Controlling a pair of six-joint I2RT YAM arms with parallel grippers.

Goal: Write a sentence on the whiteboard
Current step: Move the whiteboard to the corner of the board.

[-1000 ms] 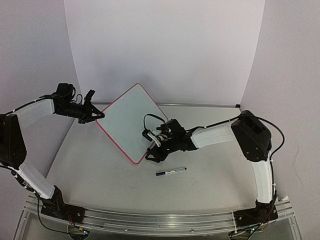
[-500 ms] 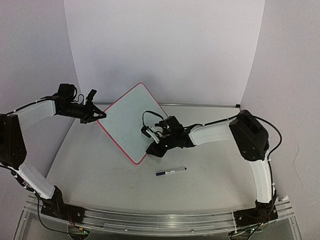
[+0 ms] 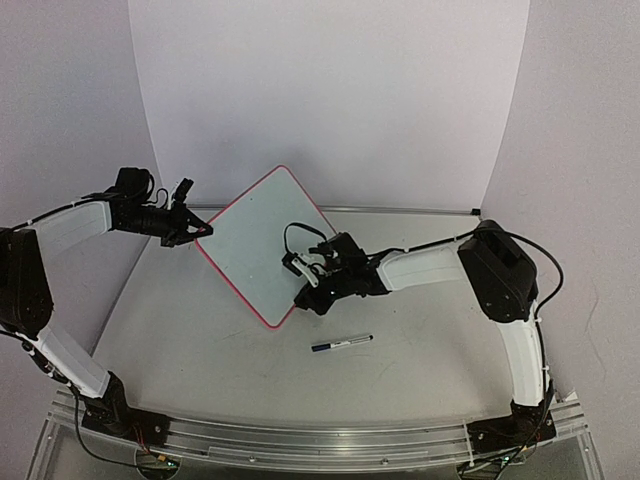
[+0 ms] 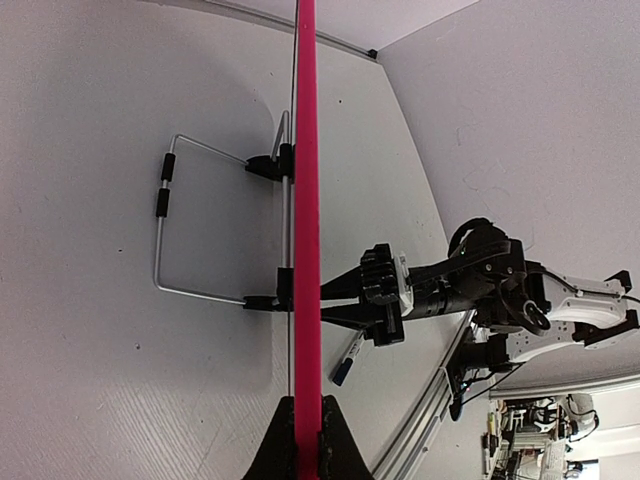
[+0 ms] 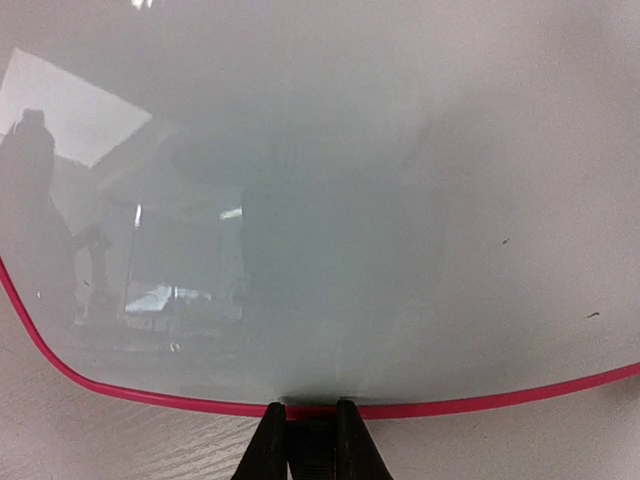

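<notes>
the whiteboard (image 3: pixel 262 245), clamped by the left gripper (image 3: pixel 197 236) with the right gripper (image 3: pixel 303 298) at its edge, is walling off mid-table with its wire stand (image 4: pixel 157 250) jutting out behind, while the near table (image 3: pixel 200 360) is lying open except for the marker (image 3: pixel 341 344).

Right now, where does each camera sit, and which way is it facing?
Top external: above and behind the robot, looking down at the table; both arms show, the left holding the whiteboard and the right at its edge.
Left wrist: looks along the whiteboard's red edge; the left fingers clamp it at the bottom of the view.
Right wrist: faces the whiteboard's blank white side; the right fingers are at its frame.
Shared: the top and left wrist views both show the marker lying on the table; all three show the whiteboard.
</notes>
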